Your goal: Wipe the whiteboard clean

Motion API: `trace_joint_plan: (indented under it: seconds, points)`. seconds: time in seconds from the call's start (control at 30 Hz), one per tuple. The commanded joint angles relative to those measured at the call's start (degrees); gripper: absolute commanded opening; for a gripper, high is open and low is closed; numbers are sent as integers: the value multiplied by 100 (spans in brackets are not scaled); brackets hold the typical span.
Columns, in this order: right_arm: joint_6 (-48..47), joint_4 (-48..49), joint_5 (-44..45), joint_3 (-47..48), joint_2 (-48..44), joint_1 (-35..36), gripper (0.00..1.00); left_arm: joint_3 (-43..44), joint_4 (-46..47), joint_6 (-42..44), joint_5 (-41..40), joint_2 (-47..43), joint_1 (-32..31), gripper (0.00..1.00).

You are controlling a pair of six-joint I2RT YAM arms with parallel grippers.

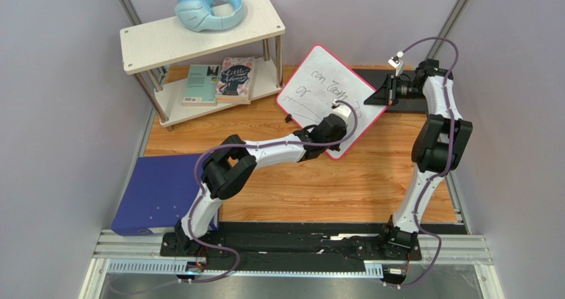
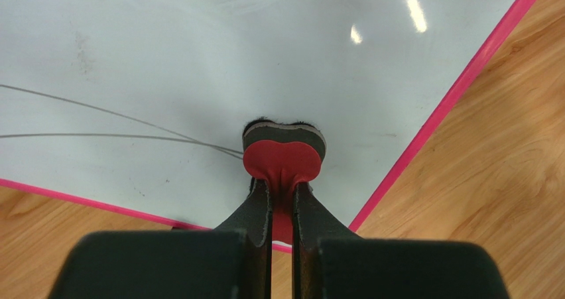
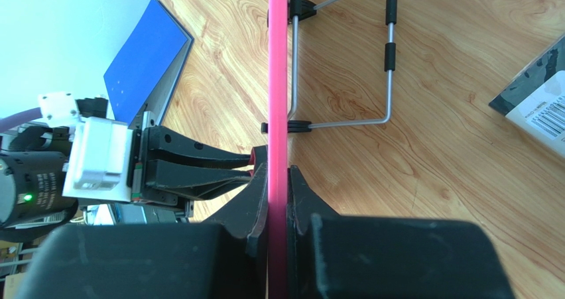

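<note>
The whiteboard (image 1: 319,90) stands on the wooden table (image 1: 298,193) to the right of the low shelf (image 1: 199,34), turned so one corner points at the arms. Its long side seems to run from far left to near right in the top view. The right wrist view shows it edge-on, with a wire stand (image 3: 345,121) behind it. The right gripper (image 1: 391,90) is closed on the pink rim of the right-hand edge, one finger on each face, and steadies the board. The left gripper (image 2: 282,189) is clamped on the red handle of a small eraser (image 2: 284,154). The eraser's dark felt sits on the white surface close to the near corner. Around the pad the board is bare except for two thin grey lines (image 2: 99,123) that run off to the left. The black handwriting (image 1: 328,77) lies beyond the eraser, up the board toward the far corner and the shelf. The next strokes would therefore have to go away from the arm bases and leftward, and the left arm is the one placed to make them. Nothing lies on the board between pad and writing. The books (image 1: 225,80) on the lower shelf and the headphones (image 1: 207,7) on top are off to the left of the board. A long stroke risks overrunning that way, or pushing the board against the right gripper's hold. The blue binder (image 1: 166,193) lies well apart at the near left.
</note>
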Motion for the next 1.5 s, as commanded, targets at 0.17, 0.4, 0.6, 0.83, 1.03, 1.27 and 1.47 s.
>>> trace_joint_plan:
  seconds: [0.17, 0.4, 0.6, 0.83, 1.03, 1.27, 1.47]
  points:
    - [-599, -372, 673, -2, 114, 308, 0, -438, -519, 53, -90, 116, 164, 0]
    - [-634, -416, 664, 15, 140, 308, 0, 266, -554, 475, 719, 326, 86, 0]
    - [-643, -425, 673, 33, 167, 308, 0, 442, -439, 608, 1106, 335, -240, 0]
    - [-669, -443, 673, 33, 193, 308, 0, 196, -263, 748, 1352, 186, -372, 0]
    - [-678, -451, 673, 24, 202, 308, 0, 257, -456, 880, 879, 283, -337, 0]
    - [-687, -460, 673, 7, 210, 308, 0, 459, -580, 906, 413, 265, 49, 0]
    - [-704, -478, 673, 7, 237, 308, 0, 600, -694, 810, 368, 160, 375, 0]
